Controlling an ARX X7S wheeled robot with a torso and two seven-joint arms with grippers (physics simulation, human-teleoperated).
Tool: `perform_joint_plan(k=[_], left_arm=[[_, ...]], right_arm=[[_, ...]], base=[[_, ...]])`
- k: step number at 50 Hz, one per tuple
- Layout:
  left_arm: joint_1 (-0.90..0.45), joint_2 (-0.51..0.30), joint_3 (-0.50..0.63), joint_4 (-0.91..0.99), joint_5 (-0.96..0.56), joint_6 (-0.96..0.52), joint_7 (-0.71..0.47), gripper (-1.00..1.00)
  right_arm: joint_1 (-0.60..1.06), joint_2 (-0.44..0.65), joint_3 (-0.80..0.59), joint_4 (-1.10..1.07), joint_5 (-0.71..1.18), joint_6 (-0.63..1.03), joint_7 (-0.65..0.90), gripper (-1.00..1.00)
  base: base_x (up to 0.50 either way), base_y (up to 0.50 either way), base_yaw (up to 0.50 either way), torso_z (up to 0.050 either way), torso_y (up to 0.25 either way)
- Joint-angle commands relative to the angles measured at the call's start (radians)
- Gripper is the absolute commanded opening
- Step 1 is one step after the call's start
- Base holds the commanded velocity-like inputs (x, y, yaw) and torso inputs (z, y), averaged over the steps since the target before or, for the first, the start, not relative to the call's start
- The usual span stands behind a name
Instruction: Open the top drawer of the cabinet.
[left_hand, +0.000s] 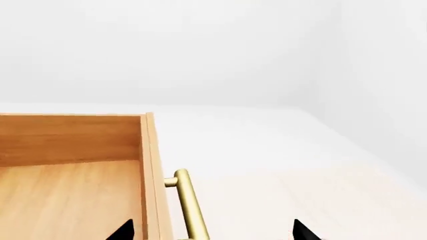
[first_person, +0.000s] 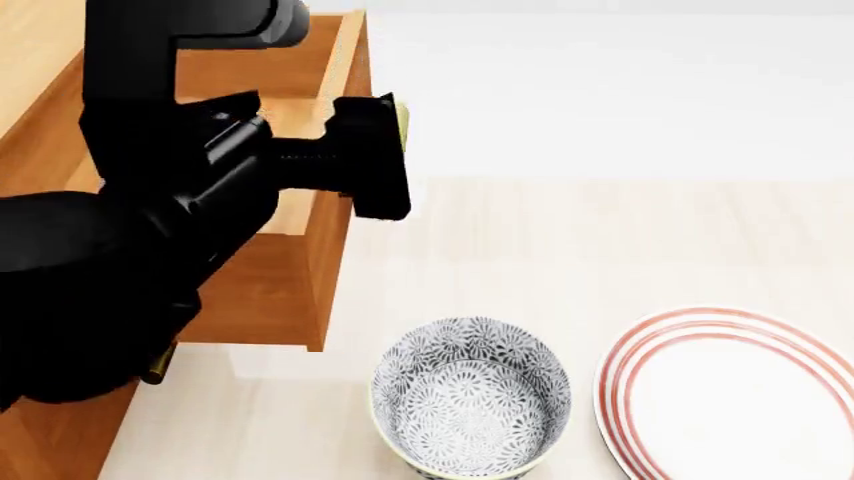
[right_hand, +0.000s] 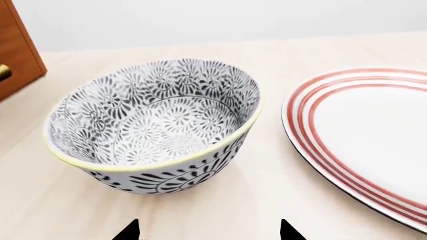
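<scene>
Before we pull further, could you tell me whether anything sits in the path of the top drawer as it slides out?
Nothing visible does. The top drawer already stands out from the cabinet; the patterned bowl and striped plate sit lower, on the tabletop.

From my left wrist camera I see the top drawer (left_hand: 73, 165) pulled out, its bare wooden inside showing. The brass handle (left_hand: 189, 205) stands off its front panel, lying between my left gripper's (left_hand: 213, 231) two parted black tips.

Smooth honey wood-grain top drawer (left_hand: 67, 190), polished brass handle (left_hand: 190, 207), glossy ceramic-looking bowl (right_hand: 153, 125) and plate (right_hand: 367, 135).
</scene>
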Motion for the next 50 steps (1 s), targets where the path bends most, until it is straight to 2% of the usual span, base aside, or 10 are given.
perform_joint_plan(k=[1,9,18,19,21,22,29,32,37,50], left_arm=[[0.009,-0.046,0.053,0.221,0.342,0.061,-0.162,1.00],[-0.006,-0.042,0.113,0.351,0.583,0.006,-0.363,1.00],[0.034,-0.022,0.174,0.424,0.752,-0.053,-0.490,1.00],[0.031,-0.008,0.195,0.445,0.819,-0.086,-0.520,1.00],[0.036,-0.005,0.200,0.450,0.832,-0.095,-0.532,1.00],[0.046,0.012,0.229,0.473,0.898,-0.134,-0.576,1.00],[0.099,0.027,0.283,0.524,1.080,-0.246,-0.709,1.00],[0.216,-0.008,0.227,0.548,1.216,-0.385,-0.718,1.00],[0.326,-0.056,0.181,0.550,1.334,-0.462,-0.711,1.00],[0.570,-0.180,0.194,0.457,1.633,-0.455,-0.702,1.00]], right_arm=[[0.001,-0.017,0.019,0.002,-0.014,0.001,-0.020,1.00],[-0.001,-0.015,0.017,-0.002,-0.012,0.005,-0.018,1.00],[-0.003,-0.014,0.014,-0.002,-0.012,0.004,-0.017,1.00],[-0.004,-0.013,0.014,-0.004,-0.012,0.004,-0.017,1.00],[-0.004,-0.013,0.013,-0.002,-0.012,0.003,-0.017,1.00],[-0.003,-0.013,0.013,-0.003,-0.012,0.004,-0.017,1.00],[0.000,-0.016,0.011,0.008,-0.013,-0.001,-0.020,1.00],[0.002,-0.019,0.009,0.018,-0.016,-0.007,-0.022,1.00],[0.004,-0.023,0.007,0.031,-0.021,-0.017,-0.024,1.00],[-0.004,-0.016,0.028,0.010,-0.001,-0.002,0.008,1.00]], base=[[0.00,0.00,0.00,0.000,0.000],[0.00,0.00,0.00,0.000,0.000],[0.00,0.00,0.00,0.000,0.000],[0.00,0.00,0.00,0.000,0.000],[0.00,0.00,0.00,0.000,0.000],[0.00,0.00,0.00,0.000,0.000],[0.00,0.00,0.00,0.000,0.000],[0.00,0.00,0.00,0.000,0.000],[0.00,0.00,0.00,0.000,0.000],[0.00,0.00,0.00,0.000,0.000]])
